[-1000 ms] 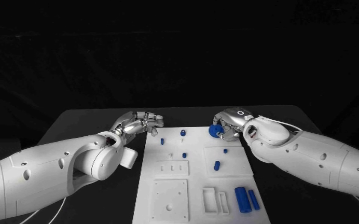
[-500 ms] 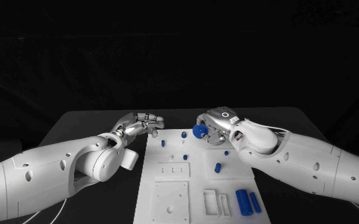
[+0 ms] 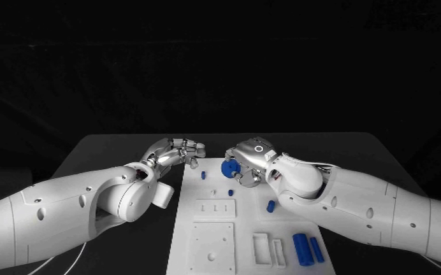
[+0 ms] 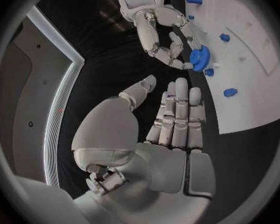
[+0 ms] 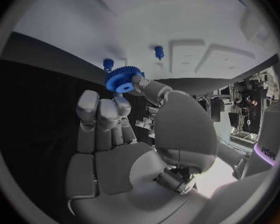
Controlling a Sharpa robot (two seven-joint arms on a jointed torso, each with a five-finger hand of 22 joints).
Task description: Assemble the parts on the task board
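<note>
My right hand (image 3: 246, 160) pinches a blue gear (image 3: 228, 169) above the task board's (image 3: 207, 237) far pegs, left hand (image 3: 176, 150) empty alongside; a tilted approach could jam or drop it.

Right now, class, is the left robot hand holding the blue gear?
No. The blue gear is pinched in the right robot hand; the left robot hand holds nothing, fingers apart.
</note>
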